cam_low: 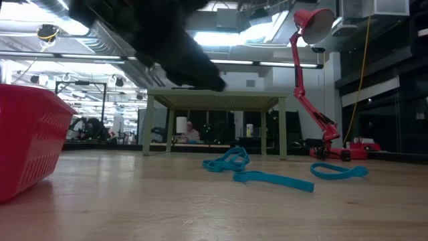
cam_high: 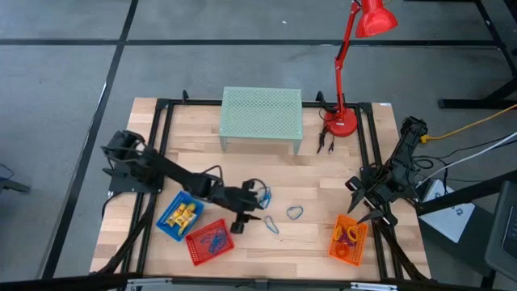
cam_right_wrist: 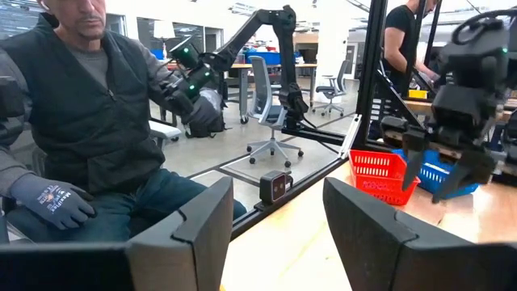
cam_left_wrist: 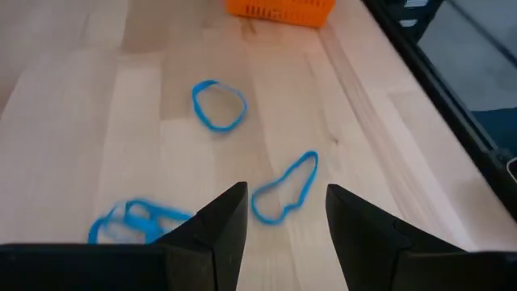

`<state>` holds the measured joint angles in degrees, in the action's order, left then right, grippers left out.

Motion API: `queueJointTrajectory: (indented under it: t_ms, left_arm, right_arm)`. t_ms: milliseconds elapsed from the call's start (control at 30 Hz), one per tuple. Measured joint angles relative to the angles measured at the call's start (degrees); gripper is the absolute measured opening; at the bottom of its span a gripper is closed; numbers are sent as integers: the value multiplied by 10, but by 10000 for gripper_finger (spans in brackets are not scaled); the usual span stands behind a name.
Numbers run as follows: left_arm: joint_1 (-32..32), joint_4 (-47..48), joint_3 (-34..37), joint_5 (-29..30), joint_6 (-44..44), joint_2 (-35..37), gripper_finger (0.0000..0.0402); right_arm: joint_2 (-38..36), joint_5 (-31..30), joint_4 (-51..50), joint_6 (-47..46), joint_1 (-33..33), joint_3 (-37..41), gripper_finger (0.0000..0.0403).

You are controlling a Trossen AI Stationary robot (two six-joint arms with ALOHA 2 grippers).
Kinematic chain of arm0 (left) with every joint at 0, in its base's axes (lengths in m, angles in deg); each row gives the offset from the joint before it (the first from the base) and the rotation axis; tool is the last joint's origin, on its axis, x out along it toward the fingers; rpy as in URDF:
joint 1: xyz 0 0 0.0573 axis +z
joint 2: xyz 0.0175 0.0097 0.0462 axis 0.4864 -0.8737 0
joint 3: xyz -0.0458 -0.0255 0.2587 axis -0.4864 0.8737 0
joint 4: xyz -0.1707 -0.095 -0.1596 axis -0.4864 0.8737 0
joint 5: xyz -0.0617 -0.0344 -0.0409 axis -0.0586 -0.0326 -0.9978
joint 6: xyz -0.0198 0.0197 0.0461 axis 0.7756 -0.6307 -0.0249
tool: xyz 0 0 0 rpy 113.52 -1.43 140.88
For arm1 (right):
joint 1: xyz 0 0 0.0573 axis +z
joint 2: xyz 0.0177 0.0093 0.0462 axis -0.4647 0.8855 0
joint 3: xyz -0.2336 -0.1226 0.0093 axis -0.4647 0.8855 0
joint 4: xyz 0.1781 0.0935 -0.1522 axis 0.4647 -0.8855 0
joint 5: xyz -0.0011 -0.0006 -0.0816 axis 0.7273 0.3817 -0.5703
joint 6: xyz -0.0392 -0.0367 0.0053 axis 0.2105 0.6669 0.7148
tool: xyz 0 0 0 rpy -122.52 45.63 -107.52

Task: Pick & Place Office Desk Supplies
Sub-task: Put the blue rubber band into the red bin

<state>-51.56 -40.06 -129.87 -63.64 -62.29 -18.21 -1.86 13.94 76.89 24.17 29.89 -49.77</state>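
Partly sorted: yellow blocky pieces (cam_high: 182, 215) sit in the blue mesh basket (cam_high: 167, 227), rings (cam_high: 349, 237) in the orange mesh basket (cam_high: 337, 250). Three thin blue loops (cam_left_wrist: 283, 188) remain on the wooden table (cam_high: 315, 174). The left gripper (cam_left_wrist: 279, 230) hovers open, empty, over the nearest; the right gripper (cam_right_wrist: 273, 218) waits open at right.

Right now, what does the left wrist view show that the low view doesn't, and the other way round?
Only the left wrist view shows a corner of the orange basket.

Only the low view shows the red basket, the red desk lamp, the green mesh stand and the room behind.

Both show the wooden table and three loose blue loops: one tangled, one long, one rounder.
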Motion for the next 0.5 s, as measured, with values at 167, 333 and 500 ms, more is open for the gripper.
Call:
queueJointTrajectory:
  t_ms: [167,333,500]
  left_arm:
    - [17,0,-50,-48,-34,-63,166]
    - [17,70,-137,-62,-78,-138,166]
    - [19,159,-215,-75,-113,-190,166]
  right_arm:
    - [0,0,0,0,0,0,194]
    - [0,0,0,0,0,0,194]
    - [0,0,0,0,0,0,194]
